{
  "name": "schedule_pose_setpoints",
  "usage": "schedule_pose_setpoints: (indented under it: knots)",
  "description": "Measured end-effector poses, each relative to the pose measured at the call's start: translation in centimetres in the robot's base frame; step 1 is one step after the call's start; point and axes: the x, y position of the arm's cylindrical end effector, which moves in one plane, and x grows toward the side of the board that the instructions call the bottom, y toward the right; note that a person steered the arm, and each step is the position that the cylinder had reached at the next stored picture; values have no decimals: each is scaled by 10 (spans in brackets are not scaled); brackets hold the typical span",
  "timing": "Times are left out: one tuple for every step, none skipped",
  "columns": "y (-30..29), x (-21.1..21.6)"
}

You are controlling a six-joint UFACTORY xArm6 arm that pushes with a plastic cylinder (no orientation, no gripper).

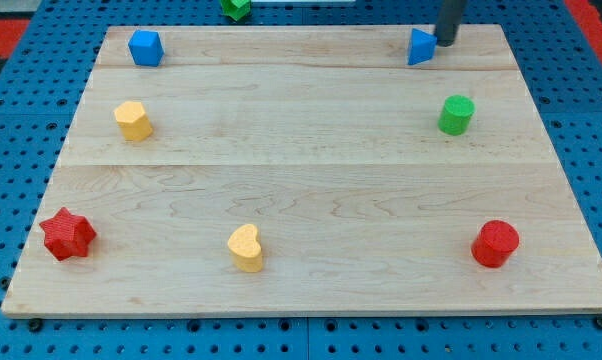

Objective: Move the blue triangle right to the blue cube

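So the wooden board (311, 170) carried seven blocks, with an eighth, green one (236, 7) off its top edge: two blue, two yellow, two red, two green. The blue triangle (420, 47) sat at the top right, well apart from the blue cube (145, 47) at top left. My tip (446, 42) touched the triangle's right side; it gripped nothing, a bare rod.
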Motion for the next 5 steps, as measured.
schedule_pose_setpoints:
  knots:
    - [-74,13]
    - [-76,13]
    - [-74,13]
    - [-108,19]
    - [-177,19]
